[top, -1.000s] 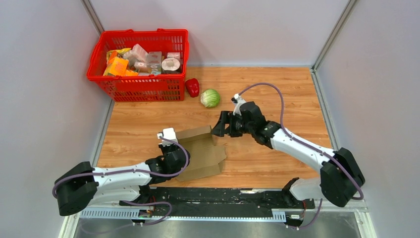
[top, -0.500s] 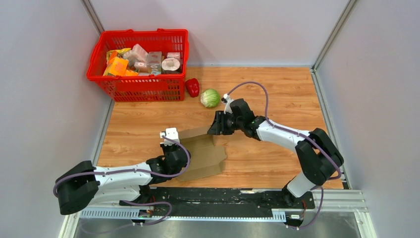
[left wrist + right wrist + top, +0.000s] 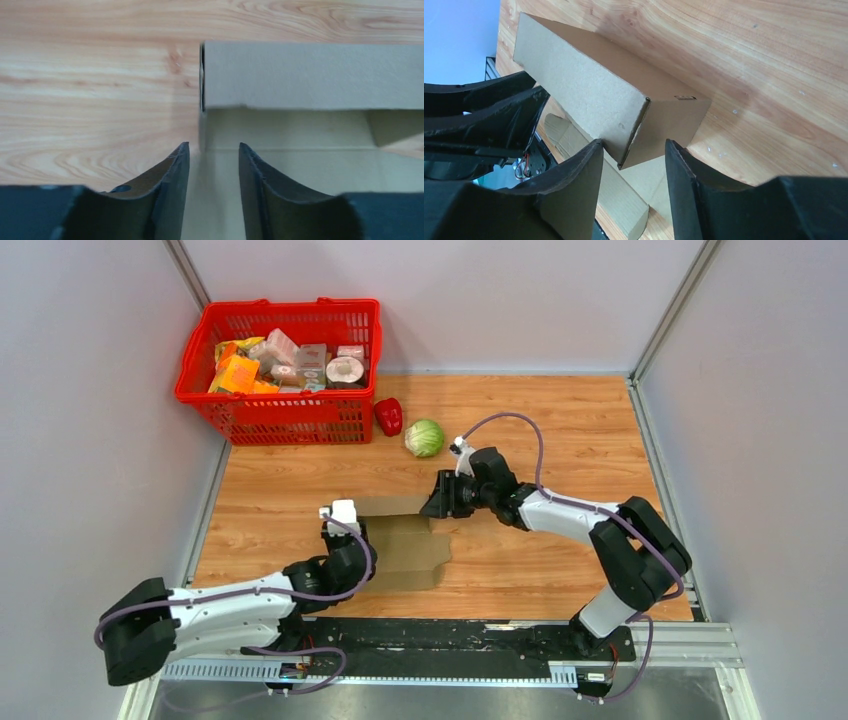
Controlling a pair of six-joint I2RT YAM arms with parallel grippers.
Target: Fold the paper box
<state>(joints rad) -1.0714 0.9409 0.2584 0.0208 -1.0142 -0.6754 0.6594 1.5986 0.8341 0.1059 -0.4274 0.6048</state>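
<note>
Status: paper box [image 3: 405,545] part-folded, far wall raised, near flaps flat. Both empty: left gripper [image 3: 212,147] narrowly parted, right gripper [image 3: 633,142] wide, straddling wall corner.

no text, brand or number can be read in any view. the printed packages [image 3: 240,370] in the red basket [image 3: 280,420], upper left of the top view, are too small to make out; the paper box [image 3: 410,545] is unprinted.
</note>
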